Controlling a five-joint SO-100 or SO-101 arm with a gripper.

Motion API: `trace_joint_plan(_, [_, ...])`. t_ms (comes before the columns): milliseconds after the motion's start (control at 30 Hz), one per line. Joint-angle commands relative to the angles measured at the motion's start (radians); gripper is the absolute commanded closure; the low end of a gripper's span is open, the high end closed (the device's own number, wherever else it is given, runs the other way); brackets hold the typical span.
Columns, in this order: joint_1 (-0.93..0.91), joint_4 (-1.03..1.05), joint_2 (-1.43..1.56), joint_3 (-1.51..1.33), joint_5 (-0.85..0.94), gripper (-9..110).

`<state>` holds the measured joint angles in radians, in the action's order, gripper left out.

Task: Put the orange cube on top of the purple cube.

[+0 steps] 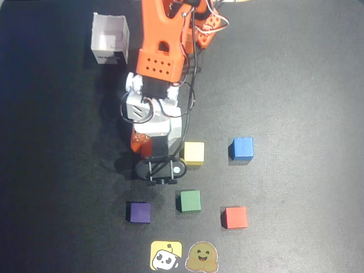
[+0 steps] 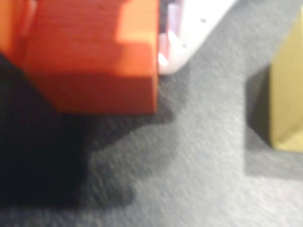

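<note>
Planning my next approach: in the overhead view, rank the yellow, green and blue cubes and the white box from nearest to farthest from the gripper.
Measured from the gripper:
1. Yellow cube, just right.
2. Green cube, below-right.
3. Blue cube at far right.
4. White box at top.

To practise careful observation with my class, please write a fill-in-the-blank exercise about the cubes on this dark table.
1. In the overhead view, the cube to the right of the yellow cube is ____.
2. Between the purple cube and the red cube lies the ____ cube.
3. In the wrist view, the orange cube fills the upper left, and the ____ cube shows at the right edge.
Missing words: blue; green; yellow.
</note>
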<state>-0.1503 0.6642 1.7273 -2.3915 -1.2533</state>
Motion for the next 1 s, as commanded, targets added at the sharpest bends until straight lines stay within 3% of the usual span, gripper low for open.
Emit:
trace_joint_plan(0, [-0.009,-0.012,0.012,0.002,0.008,93])
trace_joint_plan(300, [-0.012,0.014,0.021,0.031,0.002,97])
trace_joint_plan(700, [-0.012,0.342,-0.048,0.434,-0.04,97])
trace_joint_plan(967, [-0.009,0.388,-0.066,0.555,-0.112,97])
